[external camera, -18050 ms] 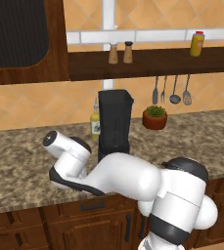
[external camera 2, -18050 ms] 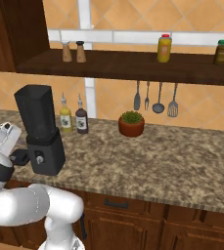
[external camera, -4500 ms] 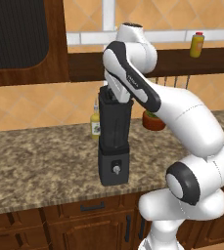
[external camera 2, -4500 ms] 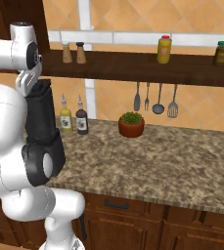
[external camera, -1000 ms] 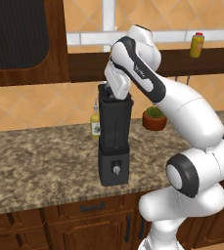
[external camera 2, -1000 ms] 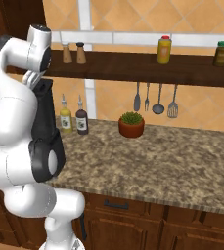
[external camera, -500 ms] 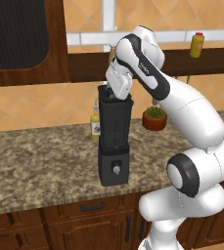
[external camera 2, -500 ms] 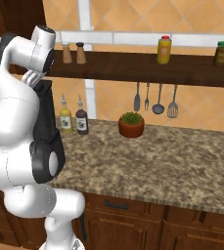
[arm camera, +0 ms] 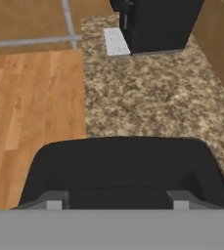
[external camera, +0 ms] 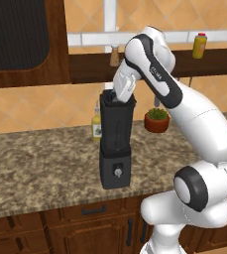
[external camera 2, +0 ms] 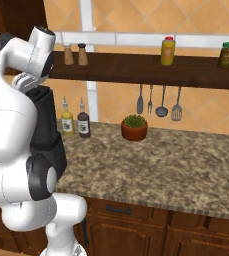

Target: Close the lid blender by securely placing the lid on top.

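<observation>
Fingers [external camera: 116, 97] sat at your blender's [external camera: 116, 144] mouth; grip state I couldn't tell. Hand view alone showed the lid [arm camera: 121, 171] at 6 o'clock. Wrist had dropped slightly.

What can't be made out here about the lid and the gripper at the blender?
- lid: hand view, bottom edge cuts it off; seating on the blender unclear.
- gripper: left base view, fingertips hidden in the jar mouth, can't judge the jaws.
- Blender jar mouth: right base view, the arm hides it.
</observation>
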Controlling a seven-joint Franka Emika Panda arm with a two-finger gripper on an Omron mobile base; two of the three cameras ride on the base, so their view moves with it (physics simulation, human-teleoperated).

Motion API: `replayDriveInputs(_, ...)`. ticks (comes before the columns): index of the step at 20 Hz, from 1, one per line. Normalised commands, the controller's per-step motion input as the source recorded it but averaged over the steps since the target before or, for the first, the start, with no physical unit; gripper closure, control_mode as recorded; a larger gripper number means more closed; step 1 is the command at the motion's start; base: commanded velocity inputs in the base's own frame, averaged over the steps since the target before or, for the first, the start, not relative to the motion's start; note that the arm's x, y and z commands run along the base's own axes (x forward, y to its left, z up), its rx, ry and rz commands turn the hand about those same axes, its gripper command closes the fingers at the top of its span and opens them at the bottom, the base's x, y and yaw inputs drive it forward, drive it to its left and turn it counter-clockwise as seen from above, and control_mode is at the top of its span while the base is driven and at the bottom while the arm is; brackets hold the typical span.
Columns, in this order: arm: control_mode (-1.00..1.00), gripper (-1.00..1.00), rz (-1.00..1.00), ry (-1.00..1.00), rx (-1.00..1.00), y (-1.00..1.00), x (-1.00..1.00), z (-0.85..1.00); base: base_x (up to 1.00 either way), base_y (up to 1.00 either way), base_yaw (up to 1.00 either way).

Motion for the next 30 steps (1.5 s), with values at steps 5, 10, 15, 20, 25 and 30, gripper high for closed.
replayDriveInputs(5, -1.0, -1.0, 0.04, -0.11, 0.0, 0.0, 0.36, 0.0, 0.0, 0.0, 0.0)
replayDriveInputs(10, -1.0, -1.0, 0.11, -0.06, 0.0, 0.0, 0.59, 0.0, 0.0, 0.0, 0.0)
replayDriveInputs(15, -1.0, -1.0, 0.03, 0.0, 0.0, 0.0, 0.2, -0.09, 0.0, 0.0, 0.0)
replayDriveInputs(20, -1.0, -1.0, -0.06, 0.02, 0.0, 0.0, -0.32, -0.28, 0.0, 0.0, 0.0)
replayDriveInputs(25, -1.0, -1.0, -0.12, 0.03, 0.0, 0.0, -0.48, -0.21, 0.0, 0.0, 0.0)
replayDriveInputs(30, -1.0, -1.0, -0.07, 0.06, 0.0, 0.0, -0.29, -0.14, 0.0, 0.0, 0.0)
